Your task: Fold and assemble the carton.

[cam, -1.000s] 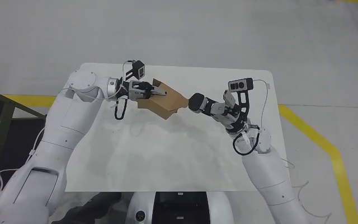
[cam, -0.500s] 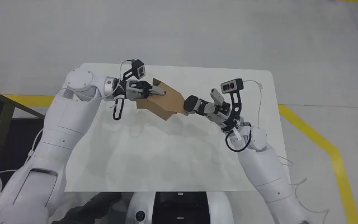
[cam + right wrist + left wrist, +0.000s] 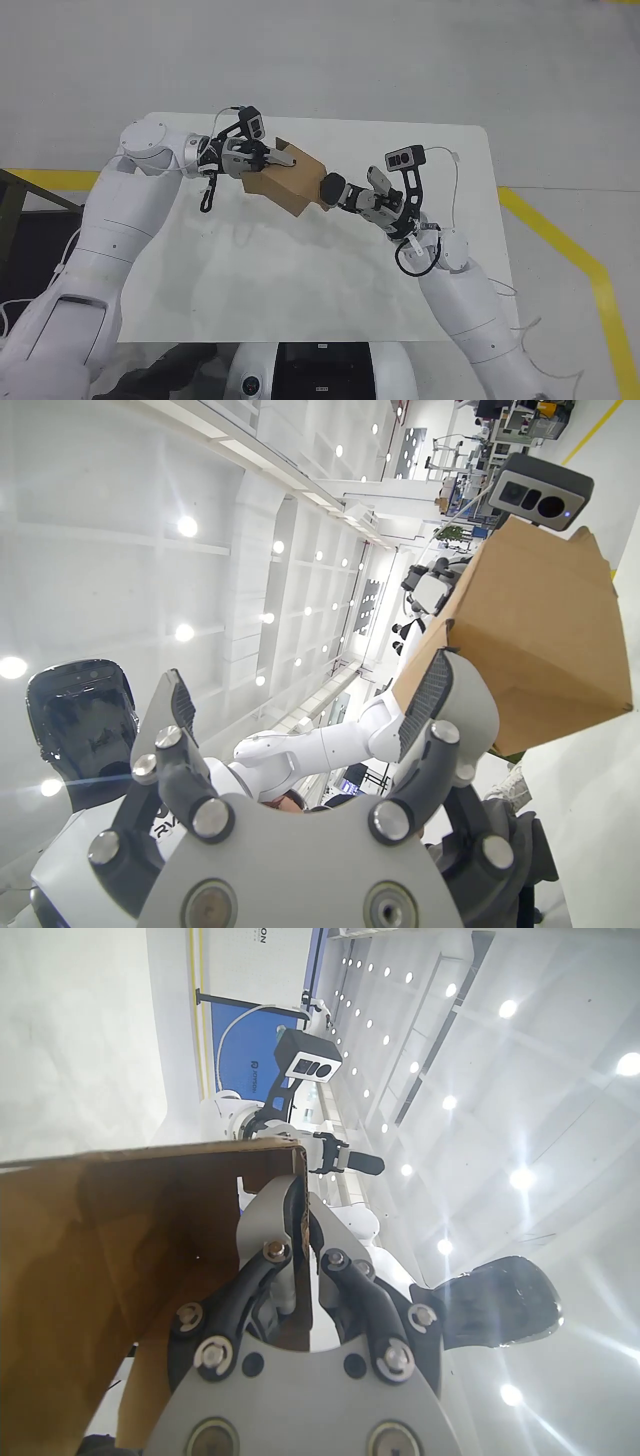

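Carton (image 3: pixel 285 180) hung over the tabletop (image 3: pixel 400 290) near its far edge. The left wrist view revealed the left gripper (image 3: pixel 305 1223) pinched tight on one wall; the right wrist view, the right gripper (image 3: pixel 305 680) spread wide, one pad (image 3: pixel 425 695) touching the carton.

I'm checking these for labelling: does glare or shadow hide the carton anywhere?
Left wrist view: ceiling lamps flare into streaks, but off the carton, whose inside is shaded. Right wrist view: lamp glare lies away from the carton. Top view: even light, faint shadows on the table.
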Robot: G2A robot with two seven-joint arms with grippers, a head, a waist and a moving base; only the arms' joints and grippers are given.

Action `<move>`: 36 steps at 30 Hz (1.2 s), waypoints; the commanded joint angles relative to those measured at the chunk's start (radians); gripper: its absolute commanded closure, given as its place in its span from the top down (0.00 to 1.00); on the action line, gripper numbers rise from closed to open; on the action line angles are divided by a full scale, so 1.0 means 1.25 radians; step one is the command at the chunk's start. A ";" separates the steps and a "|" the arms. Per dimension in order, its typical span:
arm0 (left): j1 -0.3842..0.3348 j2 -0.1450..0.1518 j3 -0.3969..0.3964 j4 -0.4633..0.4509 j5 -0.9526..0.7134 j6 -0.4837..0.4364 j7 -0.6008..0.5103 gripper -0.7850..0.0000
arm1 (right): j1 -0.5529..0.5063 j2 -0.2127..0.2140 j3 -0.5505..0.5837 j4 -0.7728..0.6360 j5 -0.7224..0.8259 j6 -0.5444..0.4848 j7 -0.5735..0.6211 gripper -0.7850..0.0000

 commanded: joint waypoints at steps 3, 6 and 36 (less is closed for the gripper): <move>-0.004 -0.002 0.002 0.006 -0.004 -0.001 0.001 0.00 | 0.006 -0.003 -0.009 0.009 0.005 -0.007 0.004 1.00; -0.006 -0.003 0.002 0.010 -0.005 -0.002 0.000 0.00 | 0.007 -0.003 -0.008 0.010 0.007 -0.013 0.004 1.00; 0.001 -0.001 -0.004 -0.004 0.030 -0.003 0.015 0.00 | -0.001 -0.001 -0.026 -0.034 -0.078 0.049 -0.056 1.00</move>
